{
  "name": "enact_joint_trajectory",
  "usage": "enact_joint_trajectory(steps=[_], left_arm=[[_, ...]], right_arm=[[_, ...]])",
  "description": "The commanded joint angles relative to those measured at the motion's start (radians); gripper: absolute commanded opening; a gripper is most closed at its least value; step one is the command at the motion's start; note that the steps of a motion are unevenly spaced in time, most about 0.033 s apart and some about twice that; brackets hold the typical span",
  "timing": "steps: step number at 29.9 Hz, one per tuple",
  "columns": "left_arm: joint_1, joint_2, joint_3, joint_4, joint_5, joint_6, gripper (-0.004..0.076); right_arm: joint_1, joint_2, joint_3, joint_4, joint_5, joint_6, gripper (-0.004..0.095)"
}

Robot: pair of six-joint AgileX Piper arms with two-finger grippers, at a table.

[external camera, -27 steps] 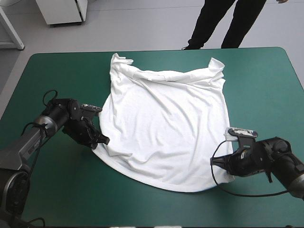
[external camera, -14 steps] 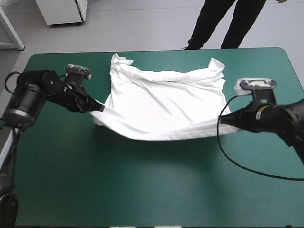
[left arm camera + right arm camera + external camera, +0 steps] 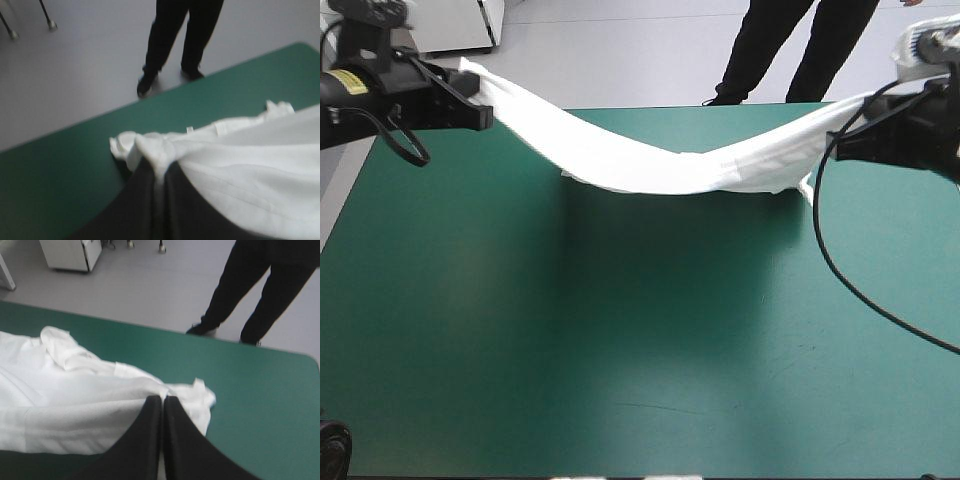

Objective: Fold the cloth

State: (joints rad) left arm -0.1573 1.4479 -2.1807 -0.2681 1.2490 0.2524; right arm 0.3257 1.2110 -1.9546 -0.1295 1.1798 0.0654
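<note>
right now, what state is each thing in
T-shirt: lifted by two corners, stretched between the grippers, sagging in the middle, far part resting on the table
left gripper: raised, shut on the T-shirt
right gripper: raised, shut on the T-shirt

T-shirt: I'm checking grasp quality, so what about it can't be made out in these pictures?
Left wrist view: bunched T-shirt covers the left claw's tips.
High view: the sagging sheet hides its far part on the table.
Right wrist view: the picture edge cuts its span off.
</note>
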Motion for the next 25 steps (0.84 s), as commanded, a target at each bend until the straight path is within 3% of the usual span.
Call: enact_joint_trajectory(steps=[1, 10, 17, 25], left_arm=[[-0.003, -0.039, -0.166, -0.024, -0.114, -0.007, -0.0022], [-0.003, -0.039, -0.451, 0.024, -0.329, -0.003, -0.0022], [-0.003, -0.039, -0.557, -0.031, -0.506, 0.001, -0.0022], [-0.003, -0.031, -0.574, -0.031, -0.496, 0.015, -0.0022]], right_arm=[[0.001, 0.034, -0.206, -0.013, -0.068, -0.051, -0.0014], [0.001, 0.156, -0.657, 0.031, -0.132, -0.139, -0.0010], [0.001, 0.178, -0.814, 0.121, -0.208, -0.161, 0.0006], [0.001, 0.186, -0.803, 0.169, -0.221, -0.161, 0.0006]])
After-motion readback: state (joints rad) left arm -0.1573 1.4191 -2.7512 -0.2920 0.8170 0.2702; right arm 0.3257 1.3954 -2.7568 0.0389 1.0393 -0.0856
